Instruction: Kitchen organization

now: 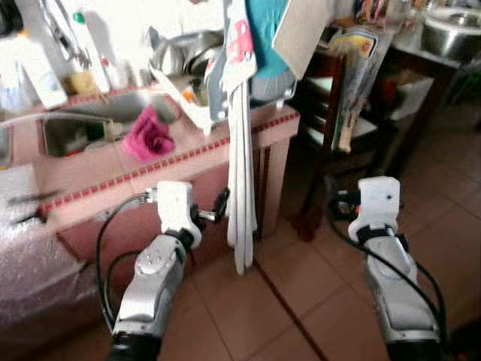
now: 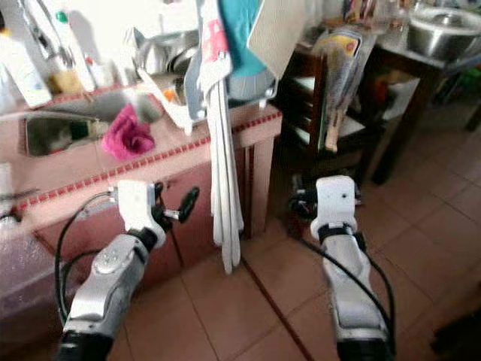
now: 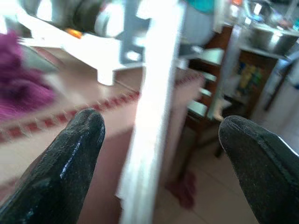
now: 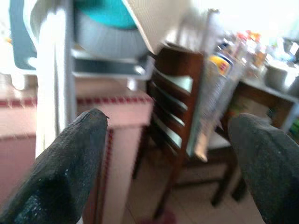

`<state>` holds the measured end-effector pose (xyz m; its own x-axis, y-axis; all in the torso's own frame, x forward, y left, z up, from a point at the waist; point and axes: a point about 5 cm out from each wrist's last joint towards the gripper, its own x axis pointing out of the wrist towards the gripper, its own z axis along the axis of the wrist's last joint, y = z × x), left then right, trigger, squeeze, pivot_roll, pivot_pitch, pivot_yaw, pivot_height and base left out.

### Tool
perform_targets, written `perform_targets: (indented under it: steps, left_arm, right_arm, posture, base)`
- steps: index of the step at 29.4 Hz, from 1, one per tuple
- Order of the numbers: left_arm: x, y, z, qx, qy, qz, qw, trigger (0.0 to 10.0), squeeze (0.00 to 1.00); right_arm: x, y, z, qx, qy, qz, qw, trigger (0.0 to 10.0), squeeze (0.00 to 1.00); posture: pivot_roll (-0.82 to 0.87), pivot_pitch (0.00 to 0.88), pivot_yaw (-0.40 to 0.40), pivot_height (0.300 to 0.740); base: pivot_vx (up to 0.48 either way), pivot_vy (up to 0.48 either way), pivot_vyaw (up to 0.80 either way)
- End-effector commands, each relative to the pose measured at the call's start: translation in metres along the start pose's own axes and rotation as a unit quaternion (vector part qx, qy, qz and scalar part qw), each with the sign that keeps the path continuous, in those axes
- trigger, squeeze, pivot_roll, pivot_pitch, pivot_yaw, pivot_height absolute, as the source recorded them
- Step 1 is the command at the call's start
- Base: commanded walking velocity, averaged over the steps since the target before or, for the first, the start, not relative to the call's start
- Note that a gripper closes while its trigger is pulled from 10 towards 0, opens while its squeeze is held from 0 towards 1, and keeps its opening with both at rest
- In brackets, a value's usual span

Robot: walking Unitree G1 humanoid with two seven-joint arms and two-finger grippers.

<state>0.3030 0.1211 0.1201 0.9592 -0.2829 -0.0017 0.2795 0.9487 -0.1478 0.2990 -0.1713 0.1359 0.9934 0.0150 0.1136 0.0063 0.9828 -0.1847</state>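
A pink tiled counter (image 1: 188, 169) holds a steel sink (image 1: 83, 124), a crumpled magenta cloth (image 1: 148, 135) and a white dish rack (image 1: 197, 98) with metal bowls (image 1: 184, 49). A long white towel (image 1: 242, 173) hangs from the rack down the counter's front. My left gripper (image 1: 216, 207) is open, low in front of the counter, just left of the towel (image 3: 154, 116). My right gripper (image 1: 338, 203) is open, held right of the counter and pointing toward a dark wooden chair (image 4: 170, 116).
Bottles (image 1: 90, 45) stand behind the sink. A teal dish (image 1: 267, 34) and a board stand in the rack. Plastic-wrapped items (image 1: 357, 75) hang on the chair. A steel pot (image 1: 451, 30) sits on a dark table at right. Tiled floor (image 1: 301, 301) lies below.
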Motion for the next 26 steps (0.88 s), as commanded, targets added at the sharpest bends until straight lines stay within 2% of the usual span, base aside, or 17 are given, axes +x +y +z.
perform_targets:
  steps: [1,7,9,10,11,13,16,18,19,21,22,23,24,26]
  left_arm:
    - [-0.004,0.01,-0.002,0.005,0.008,0.015,1.0,10.0,0.0]
    - [-0.004,0.009,-0.006,-0.004,0.018,0.004,1.0,10.0,0.0]
    - [-0.002,0.013,-0.017,0.014,0.05,0.012,0.999,10.0,0.0]
    - [-0.002,0.013,-0.017,0.014,0.05,0.012,0.999,10.0,0.0]
    - [-0.002,0.018,-0.029,0.031,0.078,0.022,0.996,10.0,0.0]
    - [-0.002,0.026,-0.041,0.048,0.105,0.038,0.993,10.0,0.0]
    - [-0.001,0.035,-0.06,0.057,0.149,0.052,0.986,10.0,0.0]
    - [-0.002,0.04,-0.071,0.077,0.176,0.061,0.979,10.0,0.0]
    - [-0.004,0.047,-0.081,0.093,0.203,0.075,0.972,10.0,0.0]
    - [-0.005,0.049,-0.084,0.099,0.212,0.08,0.969,10.0,0.0]
    - [-0.009,0.054,-0.094,0.117,0.245,0.092,0.958,10.0,0.0]
    - [-0.009,0.054,-0.094,0.117,0.245,0.092,0.958,10.0,0.0]
    - [-0.015,0.061,-0.104,0.138,0.278,0.11,0.944,10.0,0.0]
    - [-0.019,0.063,-0.111,0.154,0.3,0.111,0.935,10.0,0.0]
  right_arm:
    - [0.002,0.009,0.006,0.007,-0.012,0.012,1.0,10.0,0.0]
    - [0.001,0.009,0.003,0.007,-0.007,0.013,1.0,10.0,0.0]
    - [0.002,0.009,-0.002,0.01,0.004,0.014,1.0,10.0,0.0]
    - [0.002,0.009,-0.002,0.01,0.004,0.014,1.0,10.0,0.0]
    - [0.002,0.008,-0.007,0.015,0.016,0.013,1.0,10.0,0.0]
    - [0.002,0.008,-0.014,0.023,0.03,0.011,0.999,10.0,0.0]
    - [0.002,0.006,-0.031,0.027,0.062,0.011,0.998,10.0,0.0]
    - [0.001,0.007,-0.043,0.004,0.074,0.02,0.997,10.0,0.0]
    - [-0.001,0.008,-0.059,-0.018,0.098,0.029,0.995,10.0,0.0]
    - [-0.001,0.008,-0.064,-0.021,0.107,0.031,0.994,10.0,0.0]
    - [-0.002,0.006,-0.077,-0.026,0.132,0.028,0.991,10.0,0.0]
    - [-0.002,0.006,-0.077,-0.026,0.132,0.028,0.991,10.0,0.0]
    - [-0.004,0.004,-0.091,-0.013,0.169,0.024,0.985,10.0,0.0]
    - [-0.007,0.004,-0.102,-0.001,0.2,0.02,0.98,10.0,0.0]
  posture:
    - [0.04,0.0,0.017,0.74]
    - [0.04,0.0,0.015,0.74]
    - [0.05,0.0,0.01,0.74]
    - [0.05,0.0,0.01,0.74]
    - [0.04,0.0,0.01,0.74]
    - [0.04,0.0,0.008,0.74]
    - [0.04,0.0,0.01,0.74]
    - [0.03,0.0,0.013,0.74]
    - [0.02,0.0,0.016,0.74]
    - [0.02,0.0,0.016,0.74]
    - [0.03,0.0,0.014,0.74]
    - [0.03,0.0,0.014,0.74]
    - [0.03,0.0,0.013,0.74]
    - [0.03,0.0,0.013,0.74]
  base:
    - [0.368,0.0,0.0]
    - [0.334,0.0,0.0]
    - [0.0,0.0,0.0]
    - [0.0,0.0,0.0]
    - [0.0,0.0,0.0]
    - [0.0,0.0,0.0]
    - [0.0,0.0,0.0]
    - [0.0,0.0,0.0]
    - [0.0,0.0,0.0]
    - [0.0,0.0,0.0]
    - [0.0,0.0,0.0]
    - [0.0,0.0,0.0]
    - [0.0,0.0,0.0]
    - [0.0,0.0,0.0]
